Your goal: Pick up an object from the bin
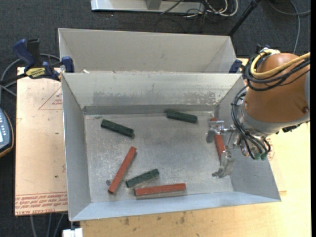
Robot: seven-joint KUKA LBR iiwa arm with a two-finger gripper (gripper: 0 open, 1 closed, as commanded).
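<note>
- Gripper (217, 151): low inside the bin (148, 90), close to the wall on the arm's side; its two metal fingers stand apart, so it reads as open and grips nothing.
- Short red stick (218, 145): the likely task thing, lying directly at the gripper, in the gap between the fingers and running roughly along the line from one finger to the other. Whether a finger touches it cannot be told.
- Dark green stick (181, 116): near the gripper, toward the far wall and the bin's middle.
- Remaining sticks, two red (122, 170) (160, 189) and two dark green (117, 128) (142, 178): well apart from the gripper, across the floor.
- Step in hand (judged): positioning over the red stick, before closing.
- Next move (judged): the fingers need to straddle the stick's narrow width, which calls for a wrist turn, then closing and a lift clear of the nearby wall.
</note>
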